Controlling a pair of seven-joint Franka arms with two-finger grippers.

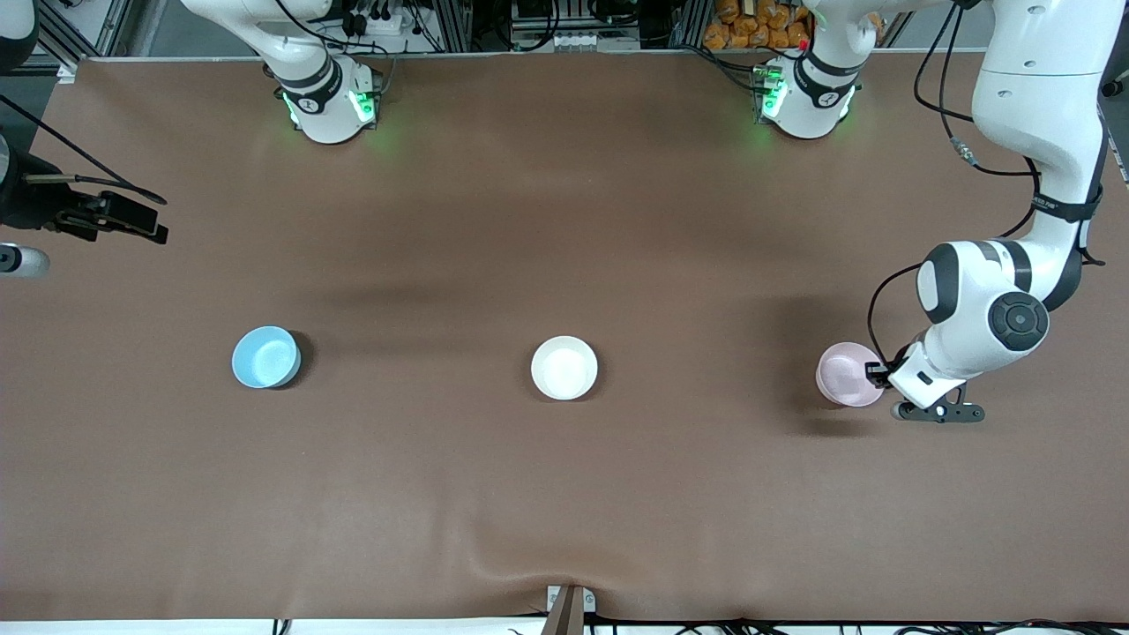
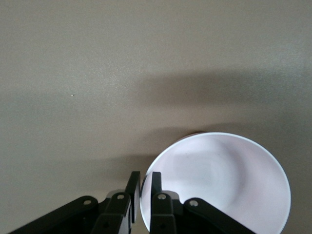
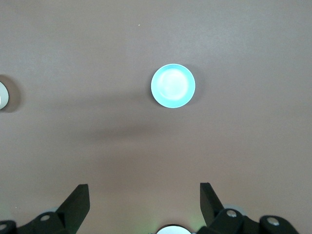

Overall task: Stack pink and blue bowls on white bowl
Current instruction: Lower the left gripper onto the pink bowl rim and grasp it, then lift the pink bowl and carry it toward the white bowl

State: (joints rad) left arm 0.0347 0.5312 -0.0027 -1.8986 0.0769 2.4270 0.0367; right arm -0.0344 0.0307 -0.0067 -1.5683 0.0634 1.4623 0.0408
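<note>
- While the three bowls sit in one row across the brown cloth-covered table (image 1: 564, 494), none is stacked on another.
- Small round smooth white bowl (image 1: 564, 367): middle of the row, upright, well apart from both neighbours. A sliver of it also shows at the edge of the right wrist view (image 3: 3, 95).
- Small round smooth light sky-blue bowl (image 1: 265, 356): toward the right arm's end of the table, upright, nothing touching it. Right wrist view shows it (image 3: 173, 86) whole from above, interior bare.
- Small round smooth pale pink bowl (image 1: 848, 374): toward the left arm's end of the table, upright on the cloth.
- Left gripper (image 1: 878, 374): low at the pink bowl's rim, on the side toward the left arm's end. In the left wrist view the gripper (image 2: 143, 187) has its two black fingers (image 2: 132, 184) brought close together with the bowl's rim (image 2: 214, 180) passing between them; one finger inside the wall, one outside. Fingers read as still closing on the rim.
- Right gripper (image 1: 132, 220): raised over the table edge at the right arm's end, waiting. Right wrist view shows the gripper (image 3: 145, 204) with its fingers (image 3: 78, 202) spread wide apart, holding nothing, looking down on the blue bowl.
</note>
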